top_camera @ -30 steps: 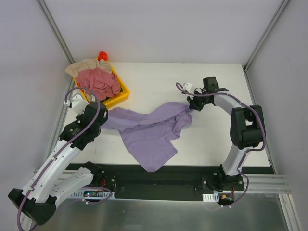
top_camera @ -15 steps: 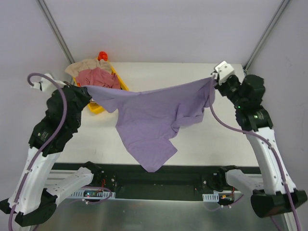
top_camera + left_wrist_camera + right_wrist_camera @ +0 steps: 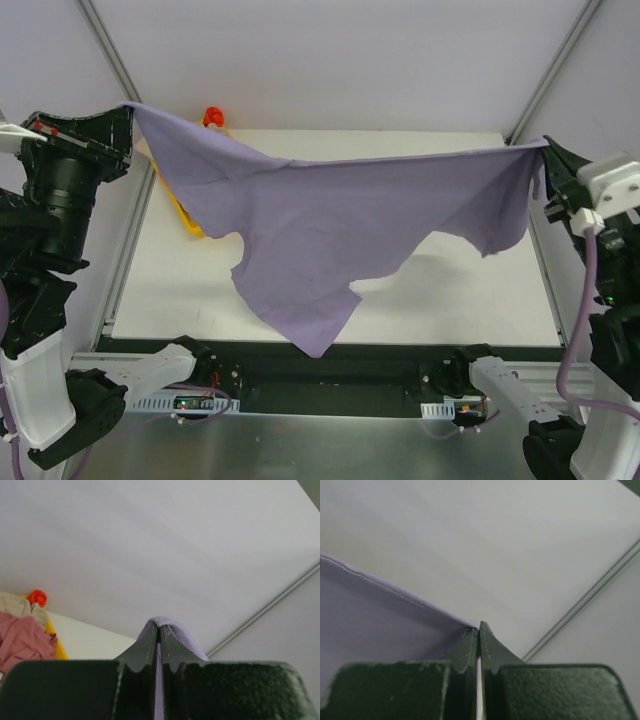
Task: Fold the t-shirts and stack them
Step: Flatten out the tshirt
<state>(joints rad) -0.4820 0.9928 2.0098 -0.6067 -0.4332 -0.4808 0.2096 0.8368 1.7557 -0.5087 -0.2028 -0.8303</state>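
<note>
Above the table (image 3: 480,290), the purple shirt (image 3: 340,230) hangs spread between 2 grippers. The left gripper (image 3: 125,108) pinches 1 edge over the table's far-left corner, and the right gripper (image 3: 545,145) pinches another past its right edge. The pink shirt (image 3: 20,637) lies bunched at the table's far-left corner.

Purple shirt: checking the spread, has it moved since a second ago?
Yes. The purple shirt rose above the table, corners pulled outward toward the frame posts.
</note>
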